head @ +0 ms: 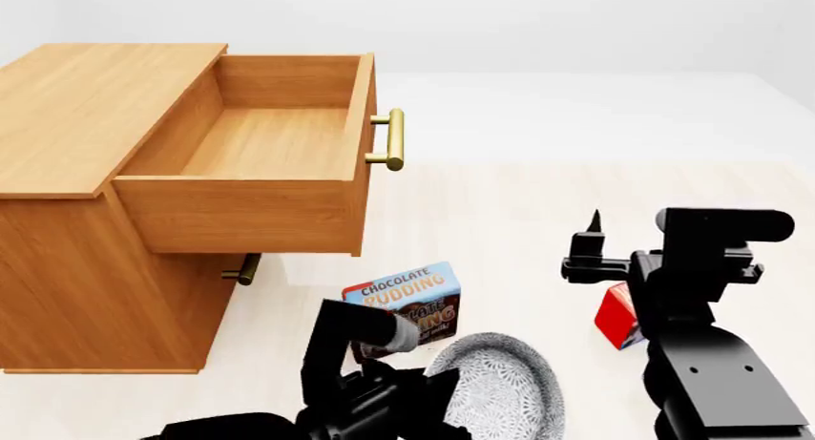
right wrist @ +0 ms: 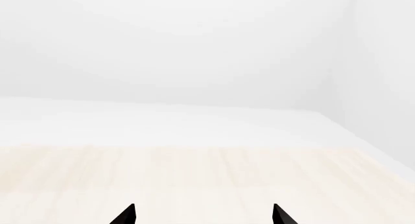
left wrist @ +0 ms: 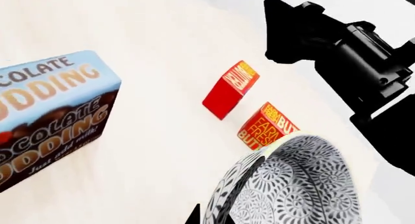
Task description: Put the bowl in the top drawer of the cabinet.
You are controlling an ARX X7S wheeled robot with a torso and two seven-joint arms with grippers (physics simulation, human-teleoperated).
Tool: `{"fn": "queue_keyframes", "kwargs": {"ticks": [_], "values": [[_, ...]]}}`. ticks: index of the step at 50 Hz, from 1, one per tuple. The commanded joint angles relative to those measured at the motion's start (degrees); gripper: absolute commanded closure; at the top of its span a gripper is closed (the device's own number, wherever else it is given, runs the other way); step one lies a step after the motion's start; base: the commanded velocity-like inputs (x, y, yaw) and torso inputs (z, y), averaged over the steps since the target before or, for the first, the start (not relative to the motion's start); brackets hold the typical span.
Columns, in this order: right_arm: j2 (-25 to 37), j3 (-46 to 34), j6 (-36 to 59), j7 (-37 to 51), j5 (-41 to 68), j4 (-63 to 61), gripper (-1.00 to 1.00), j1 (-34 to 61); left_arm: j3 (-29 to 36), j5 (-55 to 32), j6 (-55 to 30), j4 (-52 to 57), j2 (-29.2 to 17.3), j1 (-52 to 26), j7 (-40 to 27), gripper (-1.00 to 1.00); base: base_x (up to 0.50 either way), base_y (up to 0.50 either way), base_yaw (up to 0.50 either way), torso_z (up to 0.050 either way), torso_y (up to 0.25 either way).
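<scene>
In the left wrist view the bowl [left wrist: 292, 185] fills the lower corner nearest the camera, tilted so its patterned outside shows; a dark tip of the left hand [left wrist: 194, 215] pokes in just beside its rim, but whether the fingers clamp the bowl cannot be told here. Past the bowl lie a butter box [left wrist: 266, 127], touching or just behind the rim, and a red box [left wrist: 230, 89] near it, both on the pale floor [left wrist: 162, 151]. A pudding box [left wrist: 52, 117] stands well apart on the other side, and the black right arm [left wrist: 350, 63] crosses the far corner. In the head view the left arm reaches forward low at the bottom edge, its wrist bent up, the hand at the bowl's [head: 503, 387] near-left rim; the bowl is raised on a slant, just in front of the pudding box [head: 407, 306]. The cabinet [head: 76, 173] stands at left with its top drawer [head: 255, 144] pulled fully out and nothing in it, brass handle [head: 392, 139] facing right; the lower drawer's handle [head: 242, 268] shows beneath. The right arm rises at right, forearm upright, right hand [head: 594, 240] pointing up over the floor, the red box [head: 616, 316] behind it. In the right wrist view two dark fingertips [right wrist: 125, 215] stand wide apart, holding nothing, over bare floor [right wrist: 207, 175]
</scene>
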Motion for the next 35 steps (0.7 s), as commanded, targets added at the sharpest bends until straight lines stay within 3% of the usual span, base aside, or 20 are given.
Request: {"fn": "queue_keyframes", "kwargs": {"ticks": [1,35], "values": [[-0.12,-0.65,-1.1,0.01,-0.13,1.0,-1.0,-0.58,-4.2,-1.42,1.61,7.63,-6.03,-2.95,-0.81,1.0,0.0,0.0,0.0,0.0,0.0],[-1.63,-3.28,-5.95,-1.42,0.87,3.0,-1.0,-3.78,-13.94,-12.35,5.16,17.78,-18.17,-10.83,-2.78,1.0,0.0,0.0,0.0,0.0,0.0]]}}
